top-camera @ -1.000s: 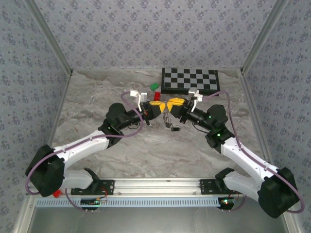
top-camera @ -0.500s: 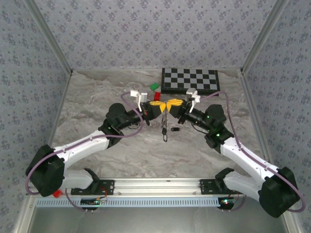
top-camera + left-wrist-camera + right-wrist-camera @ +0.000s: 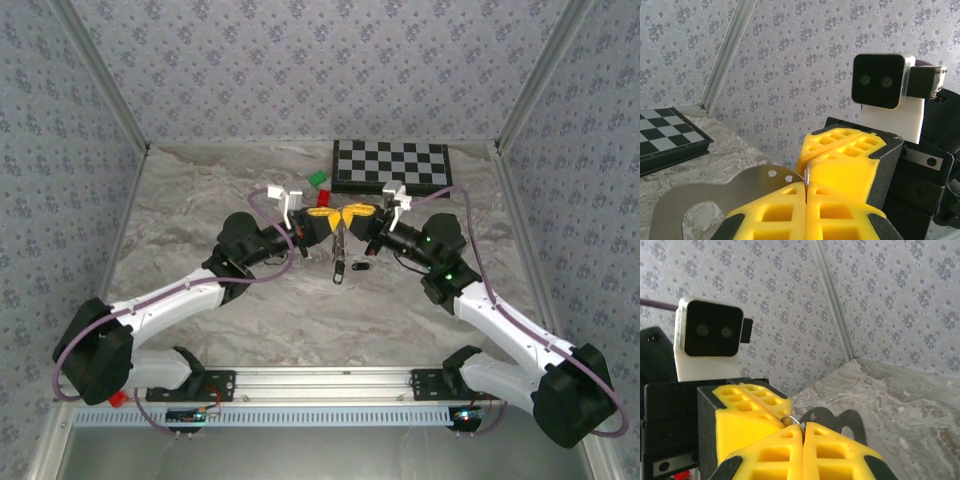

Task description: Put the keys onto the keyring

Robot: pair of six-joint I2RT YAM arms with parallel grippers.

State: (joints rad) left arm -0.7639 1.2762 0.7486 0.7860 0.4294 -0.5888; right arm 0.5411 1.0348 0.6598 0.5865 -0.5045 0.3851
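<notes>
Right gripper (image 3: 352, 213) closed, keyring (image 3: 792, 420) pinched at tip

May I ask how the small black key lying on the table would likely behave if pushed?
The key looks tiny and flat, so probably light and likelier to slide than roll. The table looks smooth, so it may skid away.

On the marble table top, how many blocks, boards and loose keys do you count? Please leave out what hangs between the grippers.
blocks: 2 (green block, red block)
chessboard: 1
loose key: 1
Total: 4
</notes>
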